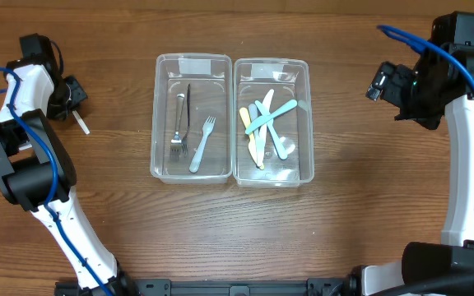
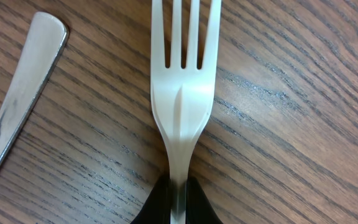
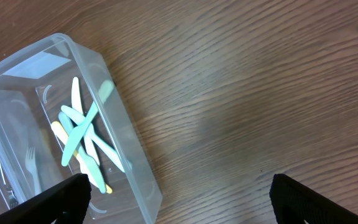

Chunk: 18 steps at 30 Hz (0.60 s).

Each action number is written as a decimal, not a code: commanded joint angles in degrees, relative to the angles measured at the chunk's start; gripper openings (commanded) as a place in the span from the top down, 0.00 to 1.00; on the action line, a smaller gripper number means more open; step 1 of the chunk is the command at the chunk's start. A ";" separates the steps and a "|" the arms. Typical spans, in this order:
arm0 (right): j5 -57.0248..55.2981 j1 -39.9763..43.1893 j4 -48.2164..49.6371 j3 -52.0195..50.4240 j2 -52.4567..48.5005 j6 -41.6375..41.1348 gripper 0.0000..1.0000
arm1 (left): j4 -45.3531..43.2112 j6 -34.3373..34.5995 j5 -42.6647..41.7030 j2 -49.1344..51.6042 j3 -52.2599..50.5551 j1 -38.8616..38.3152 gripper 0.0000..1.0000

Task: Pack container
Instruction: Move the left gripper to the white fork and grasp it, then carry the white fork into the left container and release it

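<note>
My left gripper (image 2: 178, 200) is shut on the handle of a white plastic fork (image 2: 184, 93), which lies low over the wood at the far left of the table (image 1: 81, 123). In the overhead view this gripper (image 1: 72, 97) is left of two clear containers. The left container (image 1: 161, 115) holds two metal forks and a pale blue plastic fork (image 1: 201, 144). The right container (image 1: 307, 123) holds several pastel plastic utensils (image 1: 263, 123). My right gripper (image 3: 179, 193) is open and empty above bare wood, right of the right container (image 3: 126, 143).
A metal utensil handle (image 2: 17, 93) lies on the wood just left of the white fork. The right arm's body (image 1: 467, 148) stands along the right edge. The left arm's base (image 1: 146, 286) stands at the bottom edge.
</note>
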<state>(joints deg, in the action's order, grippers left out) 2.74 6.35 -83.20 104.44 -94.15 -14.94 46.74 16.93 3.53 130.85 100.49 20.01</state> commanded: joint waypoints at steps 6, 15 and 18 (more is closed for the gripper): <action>-0.04 0.04 0.22 -0.24 0.17 0.39 0.05 | 1.38 -0.22 -0.37 -0.17 -1.97 0.24 0.96; -0.04 0.04 0.46 -0.24 0.17 0.39 0.05 | 4.22 -0.22 -0.33 -11.02 -1.97 -0.44 0.96; -0.04 0.04 0.59 -0.24 0.17 0.39 0.05 | 6.43 -0.24 0.11 -15.72 -1.97 -1.64 0.96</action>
<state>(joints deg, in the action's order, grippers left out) 2.74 6.35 -83.09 104.44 -94.15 -14.92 51.66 16.93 3.46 123.33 98.48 19.84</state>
